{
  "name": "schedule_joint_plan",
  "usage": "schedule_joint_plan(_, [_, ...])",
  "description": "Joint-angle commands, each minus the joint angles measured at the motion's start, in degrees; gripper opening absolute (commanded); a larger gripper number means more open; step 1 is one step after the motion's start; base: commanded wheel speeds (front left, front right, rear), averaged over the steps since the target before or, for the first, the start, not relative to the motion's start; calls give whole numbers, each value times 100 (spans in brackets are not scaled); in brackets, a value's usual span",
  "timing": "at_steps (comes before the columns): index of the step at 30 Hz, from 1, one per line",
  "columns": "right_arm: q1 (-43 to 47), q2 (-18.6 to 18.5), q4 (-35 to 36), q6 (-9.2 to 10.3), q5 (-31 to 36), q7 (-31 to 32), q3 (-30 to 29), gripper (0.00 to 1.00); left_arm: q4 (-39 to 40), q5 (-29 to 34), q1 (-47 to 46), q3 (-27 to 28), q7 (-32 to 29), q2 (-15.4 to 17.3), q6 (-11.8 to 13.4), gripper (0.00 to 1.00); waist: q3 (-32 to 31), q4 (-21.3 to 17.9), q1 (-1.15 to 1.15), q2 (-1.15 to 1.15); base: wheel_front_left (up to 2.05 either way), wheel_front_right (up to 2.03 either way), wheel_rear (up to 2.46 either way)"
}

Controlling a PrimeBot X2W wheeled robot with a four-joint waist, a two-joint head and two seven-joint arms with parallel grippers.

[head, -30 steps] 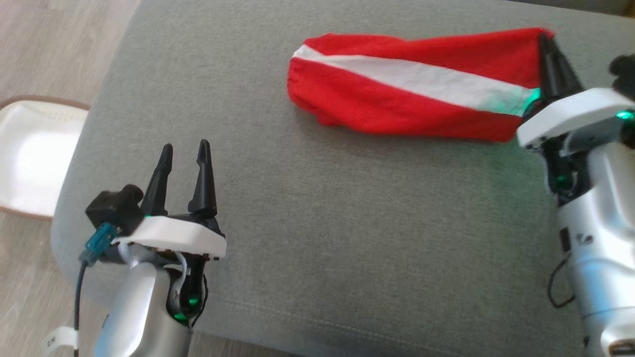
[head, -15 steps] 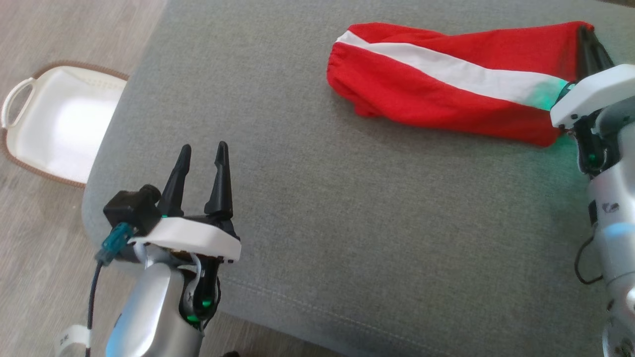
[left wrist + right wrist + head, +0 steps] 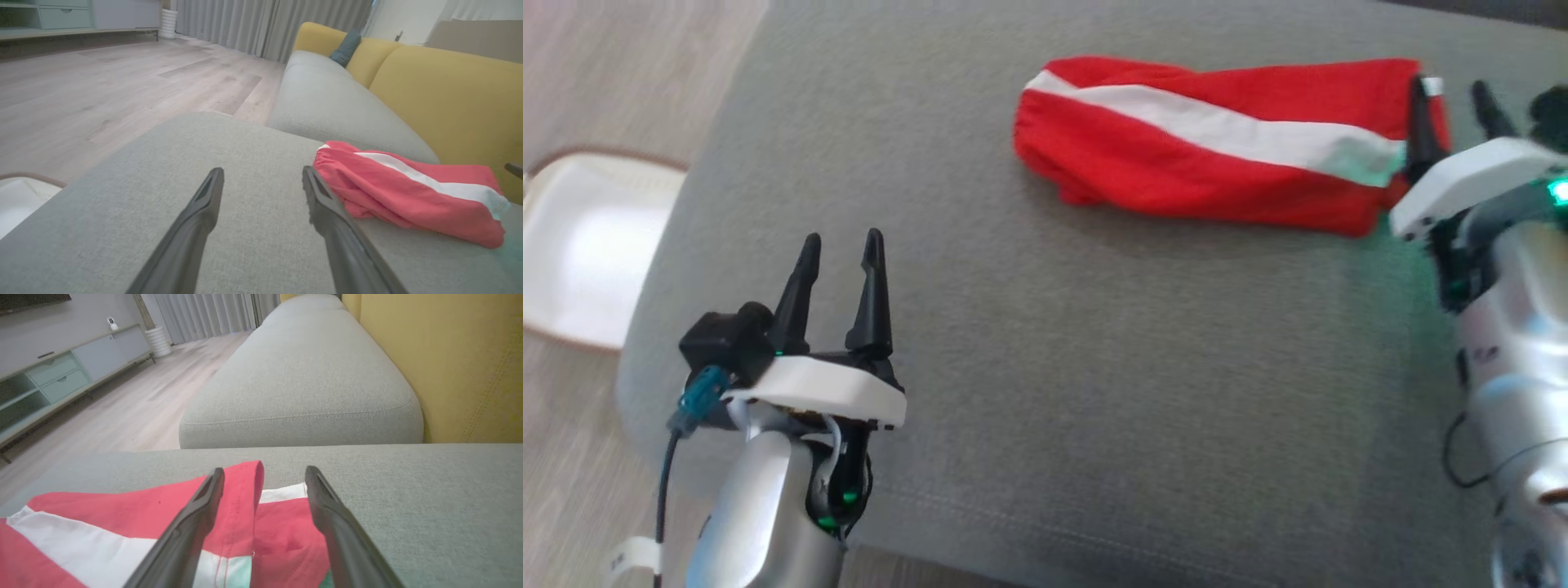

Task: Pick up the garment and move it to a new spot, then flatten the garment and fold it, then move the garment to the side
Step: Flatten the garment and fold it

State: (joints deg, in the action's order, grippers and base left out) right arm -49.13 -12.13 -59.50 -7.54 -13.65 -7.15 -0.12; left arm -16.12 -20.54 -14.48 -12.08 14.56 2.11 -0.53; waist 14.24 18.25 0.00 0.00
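A red garment [image 3: 1217, 147] with a white stripe lies folded in a long band across the far side of the grey cushion [image 3: 1094, 367]. My right gripper [image 3: 1454, 102] stands open at the garment's right end, fingers spread, with the red hem [image 3: 245, 498] lying loose between them. My left gripper [image 3: 841, 253] is open over bare cushion at the lower left, well apart from the cloth. In the left wrist view the garment [image 3: 408, 192] lies ahead and to the right of my fingertips [image 3: 214, 179].
A white basket [image 3: 580, 245] with a brown rim sits on the wooden floor left of the cushion. A yellow sofa back [image 3: 449, 363] rises behind the cushion, with a second grey seat [image 3: 310, 375] beyond. A low cabinet [image 3: 61, 371] lines the far wall.
My right gripper has opened and let go of the garment's right end, which now lies on the cushion. The head camera has shifted; my left arm keeps its pose.
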Motion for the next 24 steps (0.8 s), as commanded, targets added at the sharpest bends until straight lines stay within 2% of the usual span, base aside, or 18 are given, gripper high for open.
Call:
schedule_joint_plan(1, [58,211,165,5,-98,-191,193,100,173,53,-242,273,44,77,-37,100,-225,-308,0,0,0,0,0])
schedule_joint_plan(7, [679,468,716,5,-598,-582,746,100,158,67,-274,561,44,98,-133,100,-512,-822,0,0,0,0,0])
schedule_joint_plan(12, [1371,501,1551,5,-980,-734,1053,100,281,-52,-325,929,44,92,-65,100,-647,-1155,0,0,0,0,0])
schedule_joint_plan(17, [2135,651,2464,5,-1317,-777,902,100,414,-155,-246,1116,44,82,-8,100,-718,-1335,0,0,0,0,0])
schedule_joint_plan(24, [2819,830,3591,5,-1130,-783,573,100,635,-199,-108,1113,44,78,13,100,-686,-1463,0,0,0,0,0])
